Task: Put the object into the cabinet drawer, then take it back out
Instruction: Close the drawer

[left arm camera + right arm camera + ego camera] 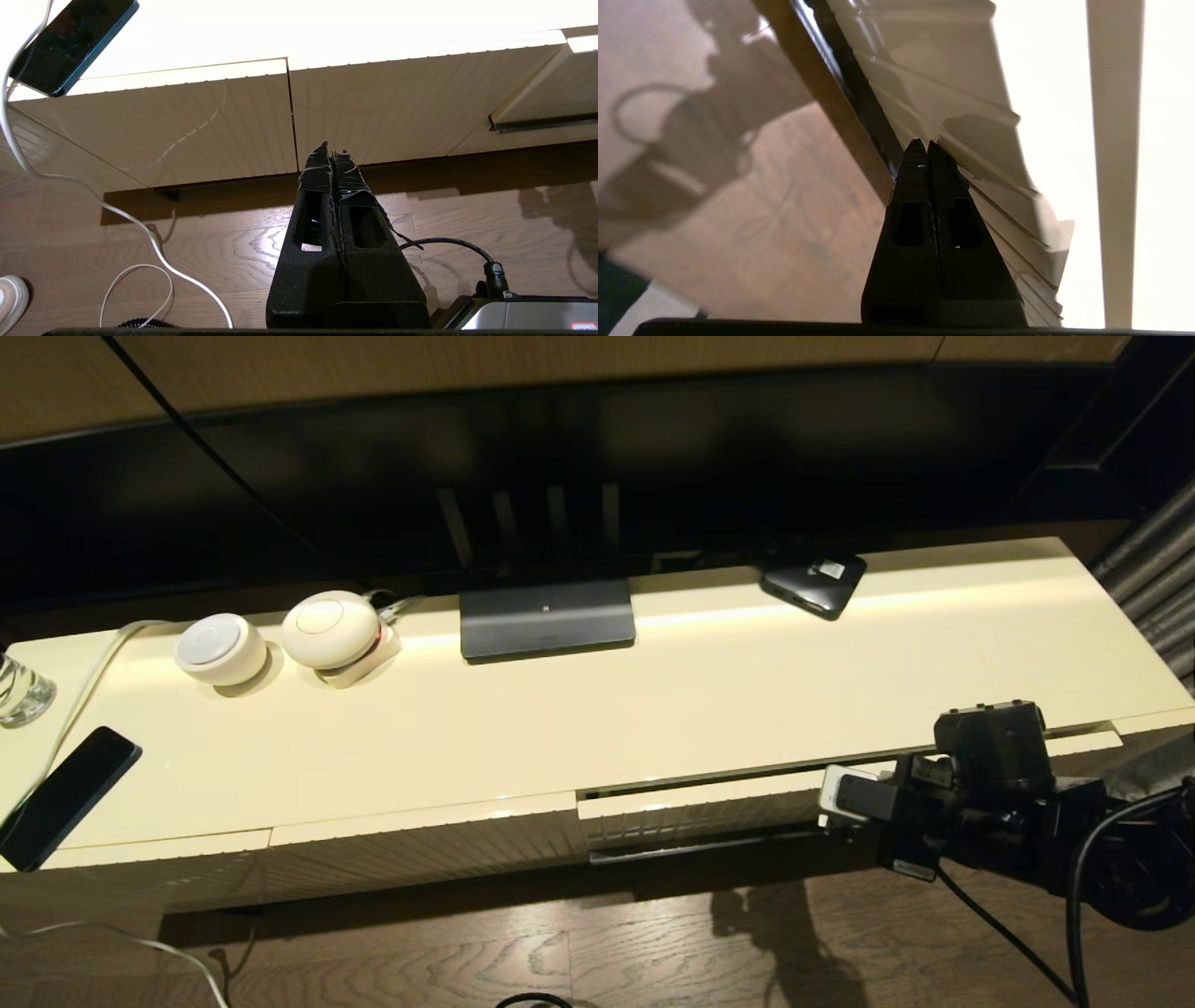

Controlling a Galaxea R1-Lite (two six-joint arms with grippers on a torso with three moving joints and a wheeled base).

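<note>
The object is out of view in all three views. The cabinet drawer (700,807), cream with a finely ribbed front and a dark lower strip, stands slightly pulled out of the cabinet; it also shows at the edge of the left wrist view (551,93). My right gripper (836,807) reaches in from the right at the drawer front. In the right wrist view this gripper (923,144) is shut and empty, its tips against the ribbed front (971,93) near the dark strip. My left gripper (331,151) is shut on nothing, low before the cabinet's left panels.
On the cabinet top (747,691) lie a small flat black box with a white label (814,581), a black router, two white round devices (222,649) (329,629), a dark phone (65,795) and a glass (21,691). A white cable (140,224) loops over the wooden floor.
</note>
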